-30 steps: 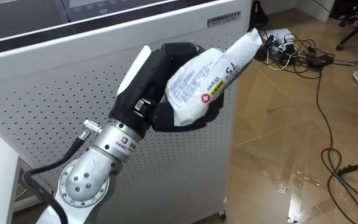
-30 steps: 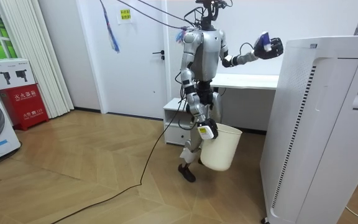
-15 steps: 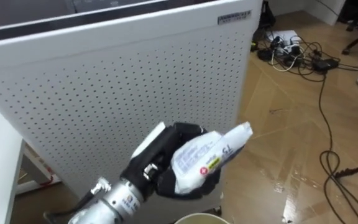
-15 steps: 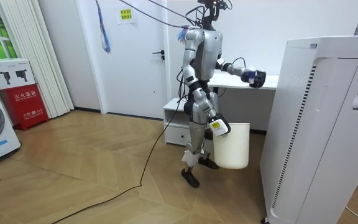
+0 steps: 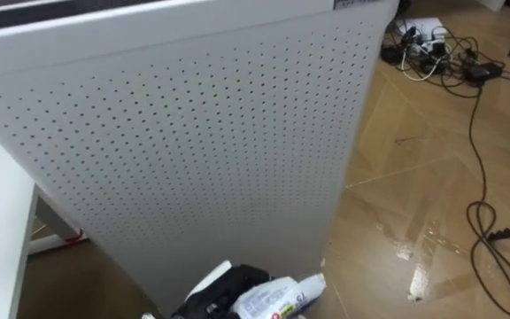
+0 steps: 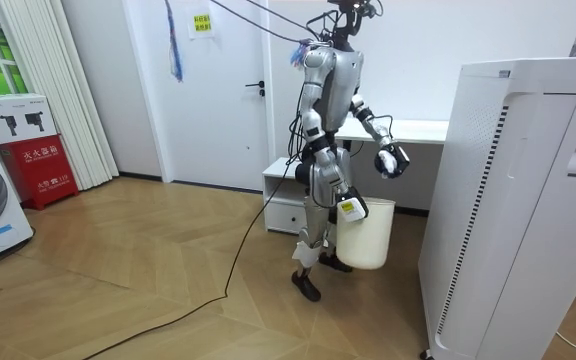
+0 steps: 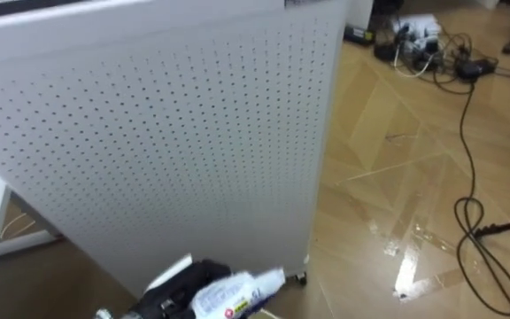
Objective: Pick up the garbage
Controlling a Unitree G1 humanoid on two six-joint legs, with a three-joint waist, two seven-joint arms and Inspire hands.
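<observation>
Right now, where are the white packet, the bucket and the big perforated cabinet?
white packet (image 5: 277,299): left eye view, its printed middle.
bucket (image 6: 366,240): room view, its side wall.
perforated cabinet (image 5: 193,151): left eye view, its dotted front panel.

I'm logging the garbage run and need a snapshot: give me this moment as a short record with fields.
left hand: fingers curled round a white packet, low before the white perforated cabinet
right hand: carries the white bin at its rim, beside the leg
packet status: in hand, not yet in the bin
floor: wood, tangled cables at upper right
</observation>
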